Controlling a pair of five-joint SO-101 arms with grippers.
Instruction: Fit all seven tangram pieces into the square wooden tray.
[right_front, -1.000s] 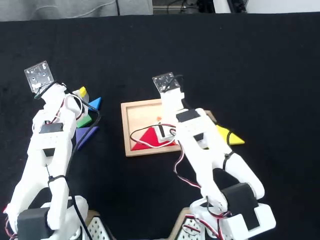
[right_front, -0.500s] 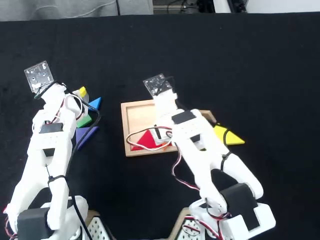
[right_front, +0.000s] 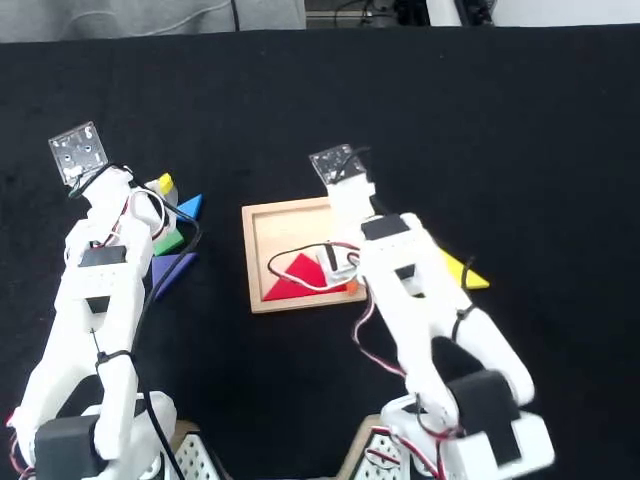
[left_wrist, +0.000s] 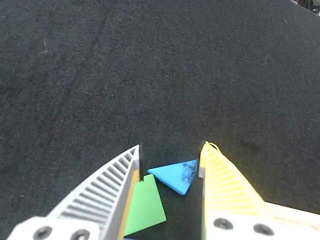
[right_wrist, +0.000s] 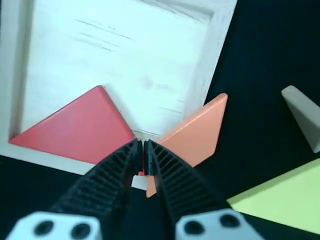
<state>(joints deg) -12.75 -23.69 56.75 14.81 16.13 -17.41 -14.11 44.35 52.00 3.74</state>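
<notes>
Seven tangram pieces (right_front: 290, 285), one wooden tray (right_front: 250, 260), two arms (right_front: 95, 300).

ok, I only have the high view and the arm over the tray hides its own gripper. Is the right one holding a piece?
Observer: The right gripper is shut, jaws together at the tray rim; I see no piece between them.
Operator: And the orange one?
Observer: The orange piece lies over the tray's rim, partly out on the cloth, not seated.
Operator: Left gripper?
Observer: The left gripper is open, with the blue triangle seen between its fingers.
</notes>
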